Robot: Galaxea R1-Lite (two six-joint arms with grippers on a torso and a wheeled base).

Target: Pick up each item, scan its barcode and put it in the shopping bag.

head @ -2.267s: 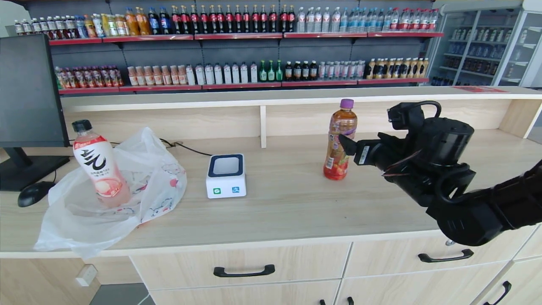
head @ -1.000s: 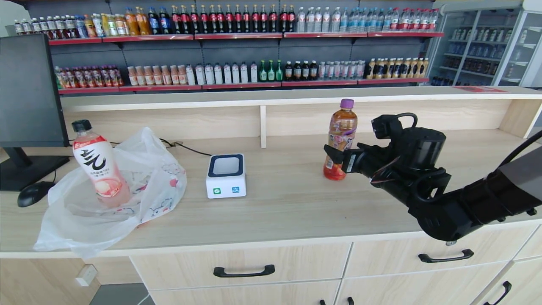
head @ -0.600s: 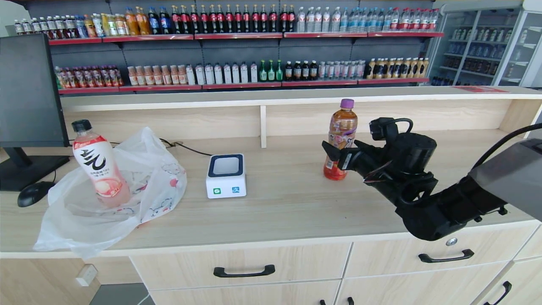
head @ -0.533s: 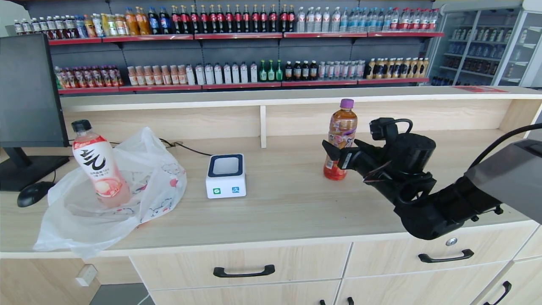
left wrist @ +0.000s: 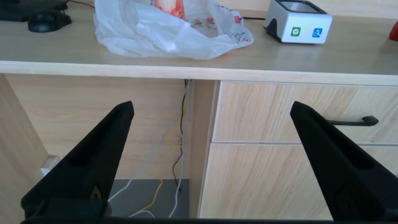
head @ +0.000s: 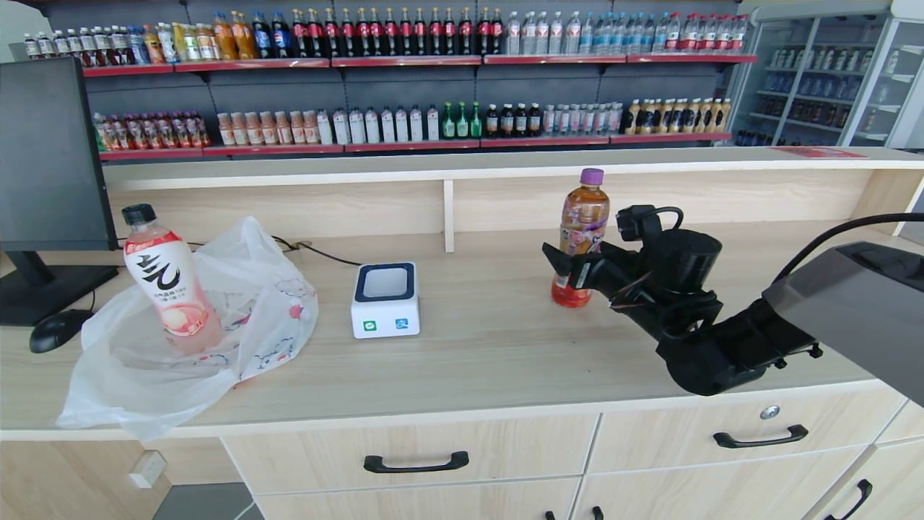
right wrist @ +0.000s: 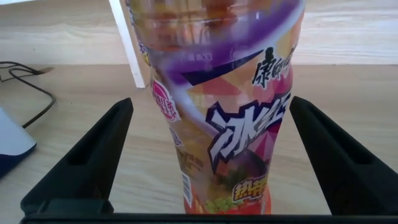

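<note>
A pale wooden counter [head: 491,361] was seen bearing a white plastic shopping bag [head: 260,318] toward its left; well apart, an upright purple-capped orange tea bottle [head: 583,217] was flanked by the spread fingers of the right gripper [right wrist: 211,106]. The left gripper [left wrist: 211,109] was likewise held spread.

It was a shop checkout: red-edged shelves [head: 548,60] of plastic drink bottles [head: 404,32] and glass-doored fridges [head: 816,79] stood behind a pale wooden counter [head: 491,354] carrying a white box-shaped payment scanner [head: 385,300].

Orange bottle [head: 582,220] is purple-capped, pink bottle [head: 170,285] black-capped.
</note>
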